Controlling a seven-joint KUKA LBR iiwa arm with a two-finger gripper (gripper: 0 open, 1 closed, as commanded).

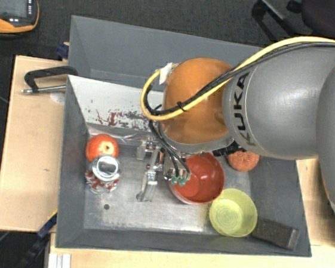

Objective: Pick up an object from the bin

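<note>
Gripper [147, 189] is where you should look first: it hangs low near the middle of the frame, its metal tip over a bare patch of the bin [146, 217] floor. You cannot tell from this angle whether it is spread wide or drawn narrow, since the orange cover [195, 100] on the wrist and the big grey arm [292, 96] reaching in from the right hide most of it. A yellow cable [286, 45] runs along the arm and loops round the cover. Just to the right of the tip you have a red bowl [204, 179], standing open side up, its left edge partly hidden by the wrist parts. To the left of the tip, a little apart from it, a can [104, 174] with a silver top and a red and white side stands upright. A red apple [101, 147] sits just above the can, close against it. Lower right of the bowl, touching its rim, a yellow-green cup [233, 213] stands open side up. Further right along the bottom wall lies a dark block [274, 233]. An orange-red ball [244, 161] peeks out under the arm, above and right of the bowl.
</note>
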